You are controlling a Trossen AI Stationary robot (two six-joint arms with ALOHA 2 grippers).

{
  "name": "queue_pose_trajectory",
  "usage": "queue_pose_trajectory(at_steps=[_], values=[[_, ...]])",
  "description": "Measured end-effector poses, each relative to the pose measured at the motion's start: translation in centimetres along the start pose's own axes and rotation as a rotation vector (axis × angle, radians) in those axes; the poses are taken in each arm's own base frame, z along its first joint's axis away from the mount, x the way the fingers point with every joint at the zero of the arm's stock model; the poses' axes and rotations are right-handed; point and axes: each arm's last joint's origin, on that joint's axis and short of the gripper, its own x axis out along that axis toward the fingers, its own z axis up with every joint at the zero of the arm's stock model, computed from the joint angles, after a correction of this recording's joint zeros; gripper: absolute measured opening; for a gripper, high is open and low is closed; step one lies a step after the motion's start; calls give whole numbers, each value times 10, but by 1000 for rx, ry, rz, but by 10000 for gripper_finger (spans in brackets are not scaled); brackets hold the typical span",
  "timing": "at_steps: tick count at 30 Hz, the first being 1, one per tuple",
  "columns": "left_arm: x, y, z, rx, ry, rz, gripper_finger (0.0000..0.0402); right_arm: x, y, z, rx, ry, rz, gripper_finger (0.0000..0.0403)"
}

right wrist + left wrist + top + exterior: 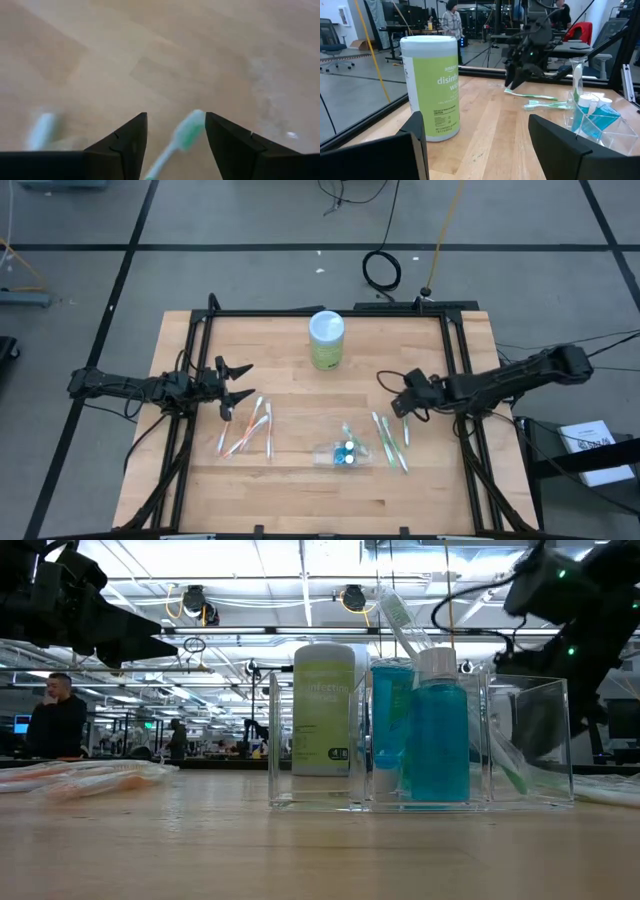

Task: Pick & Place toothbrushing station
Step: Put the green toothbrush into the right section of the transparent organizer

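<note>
The right gripper (176,131), jaws open around a green toothbrush (186,131) (not yet pinched), should center before closing.

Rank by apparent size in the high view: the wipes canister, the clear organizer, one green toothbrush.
1. Wipes canister
2. Clear organizer, somewhat smaller.
3. Green toothbrush, long but thinnest.

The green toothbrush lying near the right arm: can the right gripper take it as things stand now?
Probably yes. The right gripper hangs just over the green plastic toothbrush, its fingers open either side of it, and nothing lies between them and the wooden table.
</note>
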Motion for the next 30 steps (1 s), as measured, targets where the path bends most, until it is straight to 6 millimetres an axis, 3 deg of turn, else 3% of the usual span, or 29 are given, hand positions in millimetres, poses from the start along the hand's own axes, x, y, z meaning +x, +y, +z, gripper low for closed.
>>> queue_pose_trajectory(at_steps=[16,30], values=[[0,0,0,0,0,0,225,19,2,-2,1,80,-52,161],[0,0,0,0,0,0,225,22,6,-2,-46,92,-27,78]])
